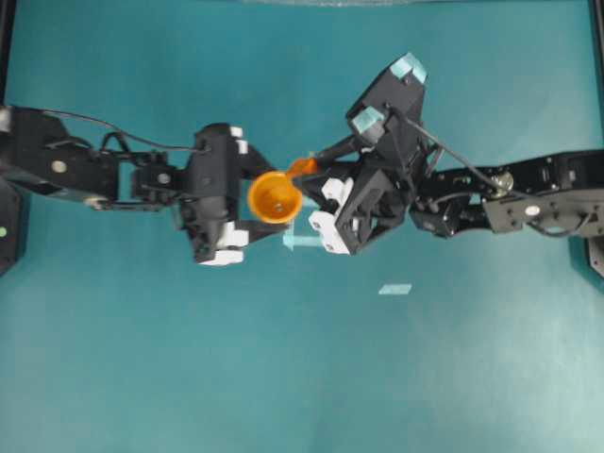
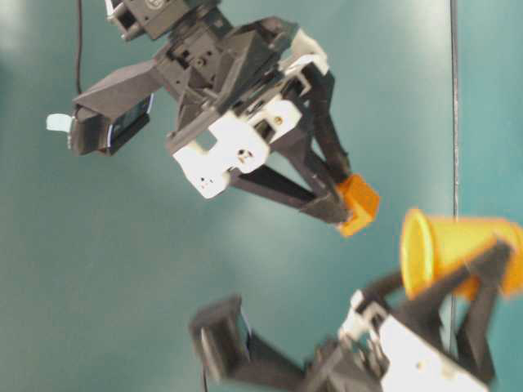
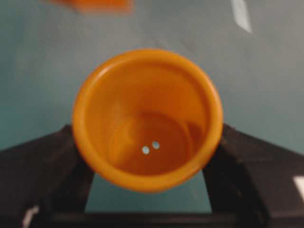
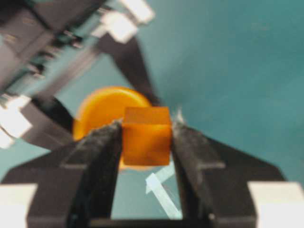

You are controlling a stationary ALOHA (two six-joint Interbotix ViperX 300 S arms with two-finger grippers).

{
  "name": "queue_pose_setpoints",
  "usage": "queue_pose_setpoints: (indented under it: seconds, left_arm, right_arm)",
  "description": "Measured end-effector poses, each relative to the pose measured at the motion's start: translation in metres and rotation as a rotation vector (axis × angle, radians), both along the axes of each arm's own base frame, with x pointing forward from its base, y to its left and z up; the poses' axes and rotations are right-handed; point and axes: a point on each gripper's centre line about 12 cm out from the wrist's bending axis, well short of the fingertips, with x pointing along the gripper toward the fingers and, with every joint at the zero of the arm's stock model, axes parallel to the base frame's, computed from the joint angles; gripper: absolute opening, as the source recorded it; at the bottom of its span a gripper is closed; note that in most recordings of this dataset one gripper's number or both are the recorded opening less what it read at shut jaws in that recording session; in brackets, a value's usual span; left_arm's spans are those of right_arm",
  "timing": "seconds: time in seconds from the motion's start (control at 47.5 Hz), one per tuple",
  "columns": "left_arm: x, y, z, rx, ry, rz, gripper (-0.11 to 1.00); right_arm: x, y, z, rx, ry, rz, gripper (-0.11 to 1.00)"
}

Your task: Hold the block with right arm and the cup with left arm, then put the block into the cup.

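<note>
The yellow-orange cup [image 1: 275, 196] hangs above the table, and my left gripper [image 1: 253, 200] is shut on its body, one black finger on each side. In the left wrist view I look into the empty cup [image 3: 147, 118], with two small holes in its bottom. The small orange block [image 1: 302, 167] sits just past the cup's upper right rim, pinched at the tips of my right gripper [image 1: 307, 168]. Both black fingers press the block [image 4: 146, 136] in the right wrist view, and the cup [image 4: 102, 111] shows behind it. From table level the block [image 2: 357, 204] is up and left of the cup's mouth [image 2: 417, 249].
A pale tape outline [image 1: 304, 240] lies on the teal table under the grippers, and a short tape strip [image 1: 394, 289] lies to the lower right. The two arms reach in from the left and right edges and meet near the middle.
</note>
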Motion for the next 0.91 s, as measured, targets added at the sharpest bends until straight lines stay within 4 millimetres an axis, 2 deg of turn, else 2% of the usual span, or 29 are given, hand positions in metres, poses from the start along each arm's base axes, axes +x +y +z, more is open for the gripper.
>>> queue_pose_setpoints:
  seconds: [0.253,0.906]
  left_arm:
    - [0.021,0.008,0.005,0.0,-0.02,0.018,0.63]
    - [0.019,-0.001,-0.001,-0.011,0.026,0.001,0.63]
  right_arm:
    - [0.001,0.0,0.001,0.003,-0.007,0.007,0.4]
    - [0.0,0.0,0.001,-0.04,0.01,0.033,0.4]
